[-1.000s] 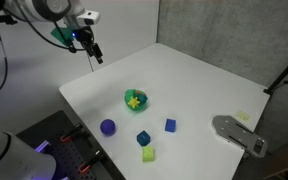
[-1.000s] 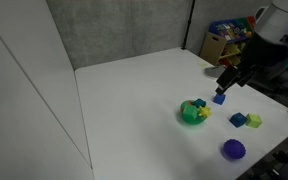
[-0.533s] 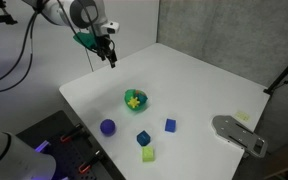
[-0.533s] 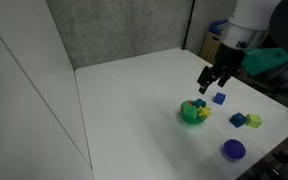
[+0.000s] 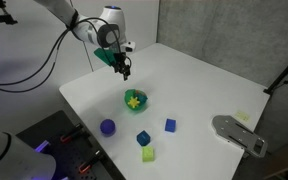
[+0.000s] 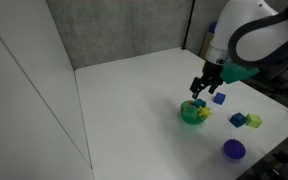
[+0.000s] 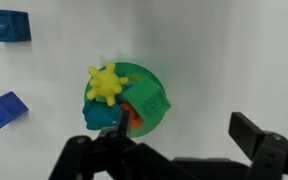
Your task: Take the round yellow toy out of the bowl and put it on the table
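The round yellow toy [image 7: 106,83], lumpy with short spikes, lies in the small green bowl [image 7: 141,70] on its left side, next to a green cube, a blue piece and an orange piece. The bowl stands mid-table in both exterior views [image 5: 125,101] [image 6: 194,118], with the toy visible in it [image 5: 134,98]. My gripper [image 5: 124,70] [image 6: 197,91] hangs open and empty well above the bowl's far side. In the wrist view the gripper [image 7: 179,135] has its fingers [image 7: 250,131] wide apart, to the right of the bowl. The white table [image 5: 199,85] is bare around the bowl.
A purple ball [image 5: 108,127], a blue cube [image 5: 170,125], a teal cube [image 5: 143,138] and a yellow-green cube [image 5: 148,154] lie near the front of the table. A grey device [image 5: 239,135] sits at one edge. Two blue blocks [image 7: 6,27] [image 7: 4,110] show in the wrist view.
My gripper has moved from beyond the table's far corner in over the table and down, still well above the bowl. The objects have not moved.
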You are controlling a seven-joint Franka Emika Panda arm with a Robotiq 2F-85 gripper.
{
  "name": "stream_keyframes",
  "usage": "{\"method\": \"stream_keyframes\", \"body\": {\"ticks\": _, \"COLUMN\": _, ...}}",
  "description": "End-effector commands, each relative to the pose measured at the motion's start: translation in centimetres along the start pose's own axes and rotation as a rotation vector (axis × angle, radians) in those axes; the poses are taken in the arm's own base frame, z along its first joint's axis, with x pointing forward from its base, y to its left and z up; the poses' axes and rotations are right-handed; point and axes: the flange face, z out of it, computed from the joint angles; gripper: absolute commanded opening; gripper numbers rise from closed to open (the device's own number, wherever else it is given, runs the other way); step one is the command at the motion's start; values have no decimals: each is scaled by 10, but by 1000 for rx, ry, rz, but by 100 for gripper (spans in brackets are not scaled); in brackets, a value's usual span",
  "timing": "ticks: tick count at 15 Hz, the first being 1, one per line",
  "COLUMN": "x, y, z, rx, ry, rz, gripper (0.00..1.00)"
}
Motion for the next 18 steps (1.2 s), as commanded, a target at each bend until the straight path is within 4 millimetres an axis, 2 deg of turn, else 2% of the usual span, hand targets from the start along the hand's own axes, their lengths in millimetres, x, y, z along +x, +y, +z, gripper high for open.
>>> {"method": "stream_keyframes", "body": {"ticks": 1, "x": 16, "y": 17, "z": 35, "rx": -7, "ry": -20, "rz": 4, "gripper": 100}}
{"method": "stream_keyframes", "body": {"ticks": 4, "x": 20, "y": 33, "z": 66, "rx": -3, "ry": -44, "rz": 21, "gripper": 100}}
{"method": "stream_keyframes", "body": {"ticks": 8, "x": 29, "y": 48, "z": 92, "rx": -29, "ry": -40, "rz": 27, "gripper": 100}}
{"method": "stream_keyframes", "body": {"ticks": 13, "x": 39, "y": 57, "z": 102, "rx": -55, "ry": 7, "rz": 7, "gripper": 100}}
{"method": "stream_keyframes", "body": {"ticks": 18, "x": 36, "y": 66, "z": 107, "rx": -57, "ry": -2, "rz": -25, "gripper": 100}}
